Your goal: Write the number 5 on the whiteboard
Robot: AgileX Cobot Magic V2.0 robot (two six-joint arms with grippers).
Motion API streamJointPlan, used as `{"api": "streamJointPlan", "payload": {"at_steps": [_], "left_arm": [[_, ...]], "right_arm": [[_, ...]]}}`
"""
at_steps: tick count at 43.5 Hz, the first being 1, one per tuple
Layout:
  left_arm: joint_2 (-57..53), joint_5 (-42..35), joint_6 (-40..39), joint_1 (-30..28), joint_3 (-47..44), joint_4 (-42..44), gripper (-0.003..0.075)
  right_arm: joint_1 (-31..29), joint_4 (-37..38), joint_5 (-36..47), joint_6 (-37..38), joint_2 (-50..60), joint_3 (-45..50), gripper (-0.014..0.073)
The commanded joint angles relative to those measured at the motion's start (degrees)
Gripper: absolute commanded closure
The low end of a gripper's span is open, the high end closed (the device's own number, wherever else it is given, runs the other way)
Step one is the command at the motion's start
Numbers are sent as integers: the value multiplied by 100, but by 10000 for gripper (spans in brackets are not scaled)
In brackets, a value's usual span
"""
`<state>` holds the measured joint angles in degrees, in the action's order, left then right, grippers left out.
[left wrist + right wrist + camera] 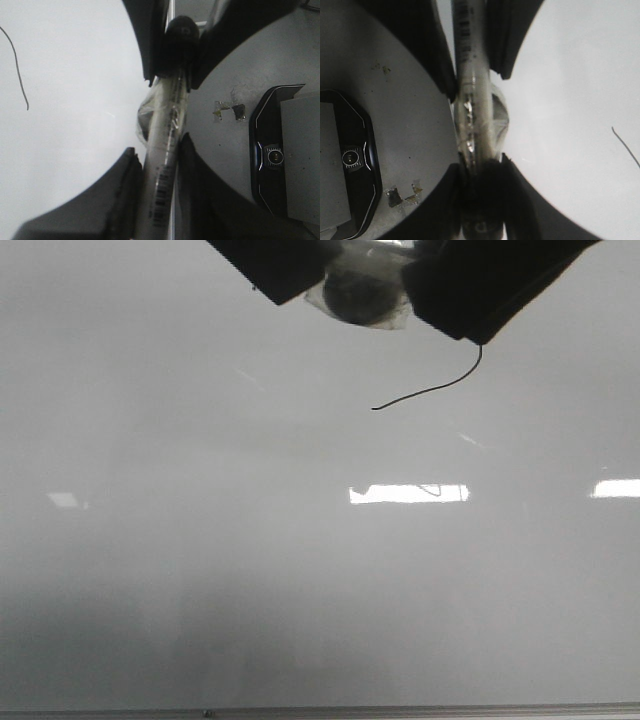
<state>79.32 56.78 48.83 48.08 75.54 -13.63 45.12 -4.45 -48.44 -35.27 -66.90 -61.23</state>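
A marker (pixel 167 135) is gripped by both grippers at once, end to end. The left gripper (pixel 152 175) is closed on the barrel; the right gripper (pixel 480 185) is closed on the dark capped end, with tape seen wrapped round the middle. The double hold is judged to be for putting the cap back on.

On the whiteboard (pixel 200 570), toward its far edge, only a thin curved stroke (pixel 430 390) is seen, running out from under the grippers. The number 5 is judged written; the rest may be hidden.

Beside the board's edge strip, a dark device (pixel 272 155) is seen on the grey counter (pixel 220 145).
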Motion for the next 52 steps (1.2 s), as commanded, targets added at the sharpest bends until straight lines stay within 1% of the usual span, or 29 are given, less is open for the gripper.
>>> {"api": "streamJointPlan", "payload": {"at_steps": [1,3,7,8,11,13,16,20,21,23,27,30,33,37,42,44,47,50,52], "left_arm": [[-197,-243,5,41,184,-182,651],[-197,-243,5,41,184,-203,694],[-197,-243,5,41,184,-226,740],[-197,-243,5,41,184,-226,741],[-197,-243,5,41,184,-253,741],[-197,-243,5,41,184,-264,741],[-197,-263,5,41,184,-264,741],[-197,-287,5,-30,176,-264,741],[-197,-303,5,-74,160,-264,741],[-197,-328,5,-190,111,-337,741],[-222,-410,5,-574,-49,-794,740],[-311,-517,155,-975,-258,-1289,741],[-511,-713,383,-1503,-534,-1953,741],[-841,-961,687,-2254,-925,-2761,741],[-1308,-1191,1033,-3142,-1405,-3500,741],[-1523,-1283,1113,-3461,-1610,-3683,741],[-1874,-1521,1154,-3850,-1928,-3762,741],[-2309,-1970,1154,-4200,-2318,-3784,741],[-2560,-2261,1132,-4372,-2552,-3804,741]], "right_arm": [[15,-78,290,-43,155,-145,655],[15,-78,290,-43,155,-145,655],[15,-120,296,-37,155,-145,652],[15,-134,300,-37,155,-145,646],[15,-190,315,-37,155,-145,592],[15,-246,333,-37,155,-145,519],[15,-275,351,-22,155,-145,387],[-29,-270,329,191,180,-145,190],[-72,-270,329,289,198,-145,160],[-215,-257,316,502,265,-145,127],[-602,-257,357,689,522,-23,132],[-930,-266,564,815,855,242,132],[-1260,-266,871,1034,1258,617,132],[-1767,-266,1459,1588,1910,1233,132],[-2322,-266,2259,2406,2597,1983,134],[-2541,-266,2508,2697,2865,2277,156],[-2822,-266,2739,3049,3191,2660,223],[-3052,-266,2867,3289,3461,3007,315],[-3123,-266,2929,3315,3574,3190,368]]}}
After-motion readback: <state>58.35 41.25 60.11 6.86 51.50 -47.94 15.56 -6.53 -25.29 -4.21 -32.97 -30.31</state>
